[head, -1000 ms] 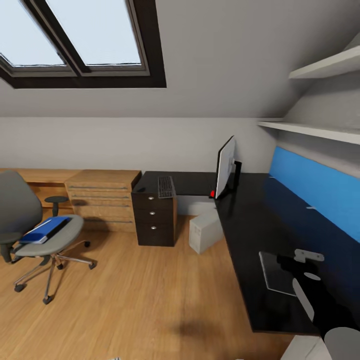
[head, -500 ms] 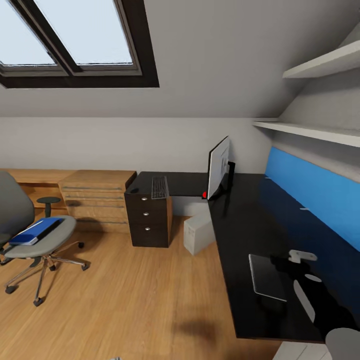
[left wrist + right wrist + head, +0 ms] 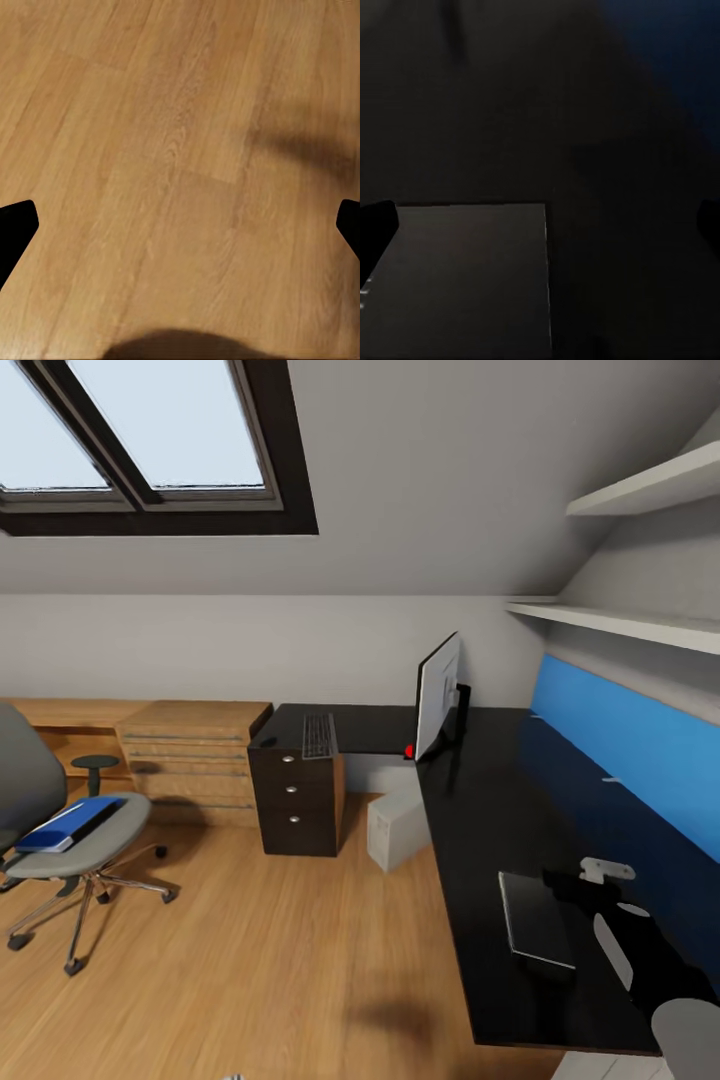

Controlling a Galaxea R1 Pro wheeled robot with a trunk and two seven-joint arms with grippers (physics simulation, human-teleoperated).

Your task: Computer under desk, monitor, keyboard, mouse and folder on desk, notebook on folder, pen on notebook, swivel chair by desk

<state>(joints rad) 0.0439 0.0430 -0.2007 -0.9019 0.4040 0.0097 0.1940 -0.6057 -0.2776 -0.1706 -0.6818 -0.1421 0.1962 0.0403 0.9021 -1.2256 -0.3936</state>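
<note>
On the desk [image 3: 500, 800], near its front edge and well away from the monitor [image 3: 437, 697], the notebook [image 3: 537, 920] lies flat beside the right gripper [image 3: 590, 882]. In the right wrist view, the notebook [image 3: 465, 277] lies below and between two dark fingertips [image 3: 375, 225] set wide apart, so the jaws stand open and hold nothing. The left wrist view shows bare wood floor [image 3: 180, 150] between two widely spaced fingertips [image 3: 13, 229]; that gripper is open and empty as well.

Relative to the desk, the remaining items are placed as follows:
- The keyboard [image 3: 319, 735] lies on the short wing, beside the monitor.
- The computer [image 3: 395, 827] stands on the floor in the desk's inner corner.
- The swivel chair [image 3: 60, 830] stands well apart from the desk and carries the folder [image 3: 68, 824] on its seat.

Handling assessment for the notebook: it appears thin, stiff and light. It lies flush on a glossy top, so it will probably slide rather than lift if pushed from the side. A pinch across one edge is the likely hold, best taken where the notebook overhangs or nears the desk edge, with one finger worked beneath.

Handling assessment for the folder: it looks thicker, heavier and rigid. A grip across its exposed long edge appears most secure.
</note>
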